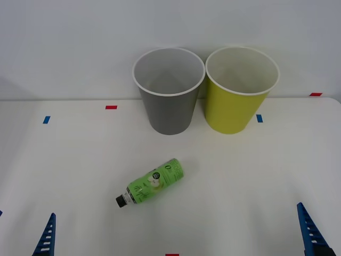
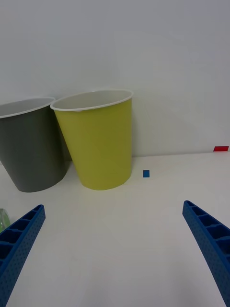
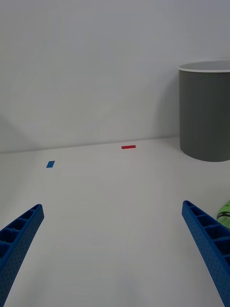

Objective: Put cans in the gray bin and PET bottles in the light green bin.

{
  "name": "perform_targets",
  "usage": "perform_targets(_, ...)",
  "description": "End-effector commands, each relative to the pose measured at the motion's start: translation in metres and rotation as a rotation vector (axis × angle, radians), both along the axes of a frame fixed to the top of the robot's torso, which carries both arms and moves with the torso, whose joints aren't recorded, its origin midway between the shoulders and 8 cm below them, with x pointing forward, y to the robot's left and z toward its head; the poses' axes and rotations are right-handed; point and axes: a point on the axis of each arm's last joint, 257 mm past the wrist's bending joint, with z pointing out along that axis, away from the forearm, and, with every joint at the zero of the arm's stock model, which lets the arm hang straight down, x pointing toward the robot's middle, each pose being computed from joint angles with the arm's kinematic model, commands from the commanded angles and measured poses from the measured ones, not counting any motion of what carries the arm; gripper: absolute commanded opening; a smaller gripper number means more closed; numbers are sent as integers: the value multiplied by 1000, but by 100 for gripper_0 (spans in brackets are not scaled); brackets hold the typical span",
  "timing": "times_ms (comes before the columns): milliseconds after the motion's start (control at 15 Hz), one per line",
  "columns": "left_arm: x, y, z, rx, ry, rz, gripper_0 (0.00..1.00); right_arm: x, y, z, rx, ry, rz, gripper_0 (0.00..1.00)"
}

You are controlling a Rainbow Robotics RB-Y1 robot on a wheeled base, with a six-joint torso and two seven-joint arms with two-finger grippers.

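A small clear PET bottle [image 1: 152,184] with a bright green label lies on its side in the middle of the white table, black cap toward the front left. Behind it the gray bin [image 1: 169,112] and the light green bin [image 1: 234,109] stand upright side by side against the wall, gray on the left, both with nothing inside. My left gripper [image 3: 112,206] is open well above the table at the front left, and the bottle's edge [image 3: 225,211] shows beside one finger. At the front right my right gripper [image 2: 112,206] is open, facing the light green bin [image 2: 100,144]. Cans are out of view.
Small red tape marks [image 1: 111,107] and blue tape marks [image 1: 46,119] dot the table [image 1: 80,160]. A white wall rises directly behind the bins. There is wide free tabletop around the bottle and in front of both grippers.
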Motion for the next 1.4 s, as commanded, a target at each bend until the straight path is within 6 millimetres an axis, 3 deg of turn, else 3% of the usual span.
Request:
perform_targets(67, 0, 0, 0, 0, 0, 0, 100, 0, 0, 0, 0, 0, 0, 100)
perform_targets(1400, 0, 0, 0, 0, 0, 0, 100, 0, 0, 0, 0, 0, 0, 100)
